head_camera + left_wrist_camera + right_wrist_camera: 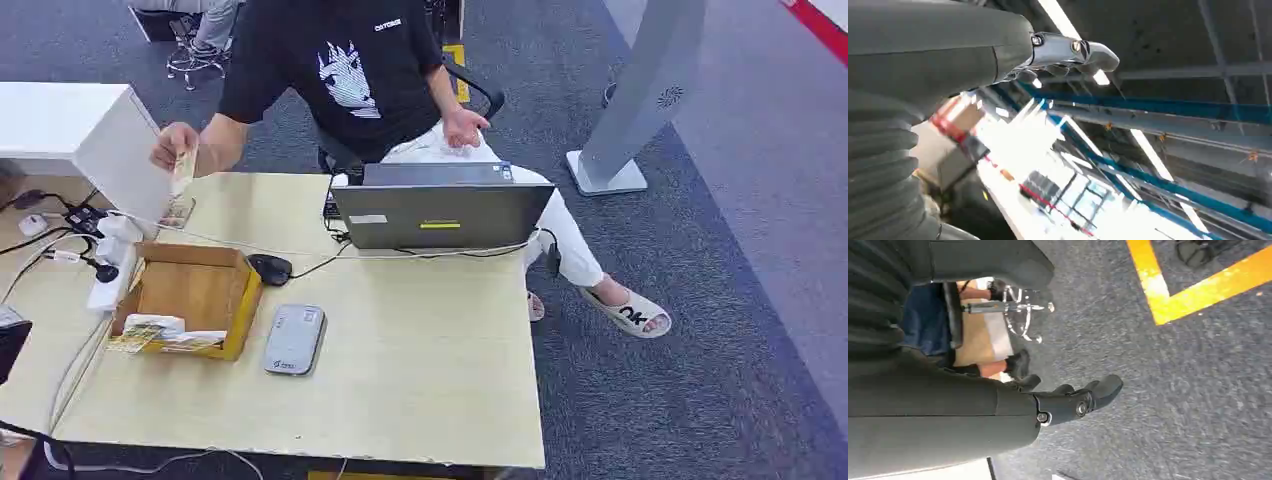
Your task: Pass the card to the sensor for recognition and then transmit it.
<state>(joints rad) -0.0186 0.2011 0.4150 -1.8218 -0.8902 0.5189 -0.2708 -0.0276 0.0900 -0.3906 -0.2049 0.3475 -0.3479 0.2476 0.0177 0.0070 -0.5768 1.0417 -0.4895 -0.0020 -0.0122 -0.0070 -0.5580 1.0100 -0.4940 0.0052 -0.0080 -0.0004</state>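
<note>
Currently we see a person's hand (176, 146) holding a card (183, 170) beyond the box (190, 296); sensor (295, 339) beside the box. Both our hands (1068, 52) (1073, 397) empty, fingers loosely extended.

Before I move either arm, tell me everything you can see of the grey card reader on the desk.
The card reader is a flat grey slab with rounded corners, plastic by its look, with a small pale window near its far end and a small mark near its near end. It lies flat on the wooden table, just right of the cardboard box and near the black mouse. Nothing rests on it.
</note>
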